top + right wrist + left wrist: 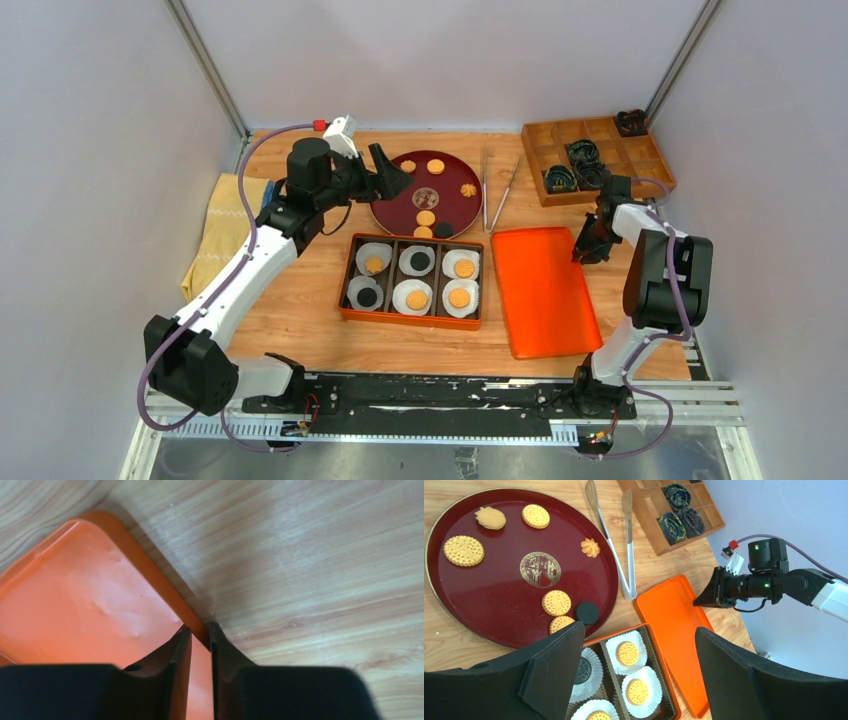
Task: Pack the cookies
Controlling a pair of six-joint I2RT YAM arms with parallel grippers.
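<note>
1. Tabletop [300,290]: wood, carries all.
2. Orange lid [540,290]: flat, R side; R fingers [180,650] closing on its rim.
3. Red plate [395,210]: seven cookies [436,166] loose on it.
4. Box [410,321]: six paper cups [449,263], one cookie ea.
5. L fingers [559,655]: spread wide, nothing held, above plate's near edge.

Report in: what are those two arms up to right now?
Left tool open by the red plate. Right tool closing on rim of the orange lid. Six cookies in the box, more on the plate. Nothing in the way.
</note>
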